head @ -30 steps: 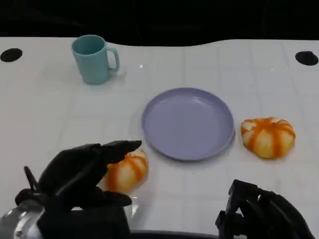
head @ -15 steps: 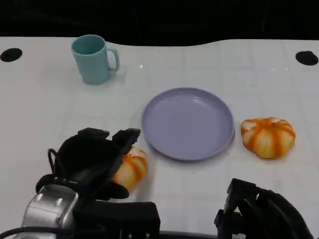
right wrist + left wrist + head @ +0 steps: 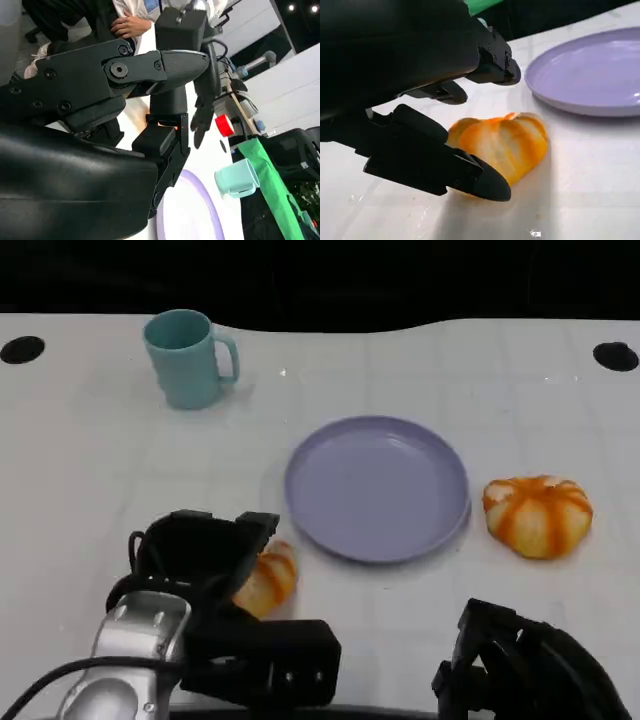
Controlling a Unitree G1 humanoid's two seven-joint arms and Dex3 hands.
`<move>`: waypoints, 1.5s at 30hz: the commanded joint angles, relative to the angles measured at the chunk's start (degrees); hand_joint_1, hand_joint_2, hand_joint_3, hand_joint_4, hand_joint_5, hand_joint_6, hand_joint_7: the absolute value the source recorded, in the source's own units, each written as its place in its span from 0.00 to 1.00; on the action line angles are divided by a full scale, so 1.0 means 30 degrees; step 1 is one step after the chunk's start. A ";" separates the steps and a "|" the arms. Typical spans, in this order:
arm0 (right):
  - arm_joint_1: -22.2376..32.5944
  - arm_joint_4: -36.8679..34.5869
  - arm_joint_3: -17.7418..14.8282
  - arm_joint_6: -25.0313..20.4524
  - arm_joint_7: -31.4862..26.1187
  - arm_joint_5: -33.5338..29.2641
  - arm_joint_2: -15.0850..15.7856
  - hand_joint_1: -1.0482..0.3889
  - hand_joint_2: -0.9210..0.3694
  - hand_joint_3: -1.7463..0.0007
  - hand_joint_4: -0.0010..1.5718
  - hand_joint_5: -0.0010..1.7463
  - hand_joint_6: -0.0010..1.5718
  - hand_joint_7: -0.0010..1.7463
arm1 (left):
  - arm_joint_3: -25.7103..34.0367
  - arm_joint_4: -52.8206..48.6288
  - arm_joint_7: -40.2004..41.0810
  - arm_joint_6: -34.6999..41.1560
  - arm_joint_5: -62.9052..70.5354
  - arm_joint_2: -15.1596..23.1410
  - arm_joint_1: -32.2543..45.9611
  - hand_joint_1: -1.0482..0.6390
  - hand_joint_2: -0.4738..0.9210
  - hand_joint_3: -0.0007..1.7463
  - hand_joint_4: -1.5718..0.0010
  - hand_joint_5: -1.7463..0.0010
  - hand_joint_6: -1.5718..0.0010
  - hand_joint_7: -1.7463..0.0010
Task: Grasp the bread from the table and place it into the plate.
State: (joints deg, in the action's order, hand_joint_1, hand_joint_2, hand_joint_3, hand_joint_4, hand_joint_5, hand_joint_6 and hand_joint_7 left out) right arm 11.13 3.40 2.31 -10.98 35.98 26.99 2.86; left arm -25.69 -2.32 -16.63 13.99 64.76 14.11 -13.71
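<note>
Because the task calls for bread to go into the plate, the items on the white surface (image 3: 90,470) are listed by their bearing on that move. Item one: a bread roll (image 3: 268,578), orange-striped, lying on the surface just beside the near-left rim of the plate, close enough that only a short carry should be needed. Item two: the left robot hand (image 3: 195,560), set over and around this roll; the left wrist view shows its fingers (image 3: 485,182) spread on either side of the roll, one low against the near side and others above, not visibly pressing in, so the hand reads as open and bracketing the roll in readiness to close, holding nothing as yet. Item three: a lilac plate (image 3: 377,488), bare, mid-surface, the destination. Item four: a second bread roll (image 3: 537,514), same colouring, resting just beside the plate's right rim, untouched. Item five: the right robot hand (image 3: 520,670), low at the near edge, well apart from both rolls; whether its fingers are curled or apart cannot be told, though it appears to hold nothing. Item six: a teal mug (image 3: 186,358), upright at the far left, handle toward the plate, well apart from the work and no part of the task.
</note>
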 commanded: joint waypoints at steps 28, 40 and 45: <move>0.0268 0.0364 -0.0093 -0.0059 -0.0002 0.0255 0.0211 0.24 0.00 0.87 0.54 0.91 0.48 0.79 | -0.1987 -0.8484 0.2467 0.0131 -0.3306 -0.0590 -0.3311 0.28 0.96 0.00 0.59 0.93 0.71 0.98; 0.0222 0.0291 -0.0105 0.0017 0.0067 0.0220 0.0274 0.24 0.00 0.87 0.54 0.91 0.47 0.79 | -0.2485 -1.2206 0.9782 -0.3516 -0.3728 -0.0334 -0.3401 0.44 1.00 0.04 0.54 0.04 0.28 0.92; 0.0265 0.0372 -0.0106 0.0004 0.0052 0.0234 0.0278 0.24 0.00 0.87 0.54 0.91 0.48 0.78 | -0.2769 -1.3801 1.1812 -0.4477 -0.3805 -0.0386 -0.3690 0.45 1.00 0.14 0.53 0.02 0.27 0.92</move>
State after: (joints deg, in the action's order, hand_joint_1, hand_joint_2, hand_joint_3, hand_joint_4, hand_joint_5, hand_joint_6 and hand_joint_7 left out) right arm 11.60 3.65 2.42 -10.97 36.00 27.09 2.99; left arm -32.86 -39.01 17.07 1.16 53.45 12.26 -26.32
